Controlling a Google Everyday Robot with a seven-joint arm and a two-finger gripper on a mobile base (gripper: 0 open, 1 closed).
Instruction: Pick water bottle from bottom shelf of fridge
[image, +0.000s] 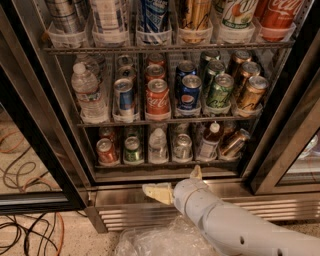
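Note:
The fridge (35, 100) stands open in front of me, with wire racks of drinks. On the bottom shelf (150, 173) the small clear water bottle (158, 145) with a white cap stands in the middle lane, between a green can (132, 150) and a silver can (182, 146). My gripper (171, 180) is open and empty. It hovers in front of the steel ledge, just below the bottle and slightly to its right. One cream finger (156, 192) points left, and the other finger (196, 172) points up at the shelf edge.
A white-capped bottle with a darker label (209, 142) and a tilted can (233, 144) stand right of the bottle. A bigger water bottle (87, 92) stands on the middle rack with several cans. Crumpled clear plastic (160, 242) and cables (30, 235) lie on the floor. The right door frame (285, 135) is close by.

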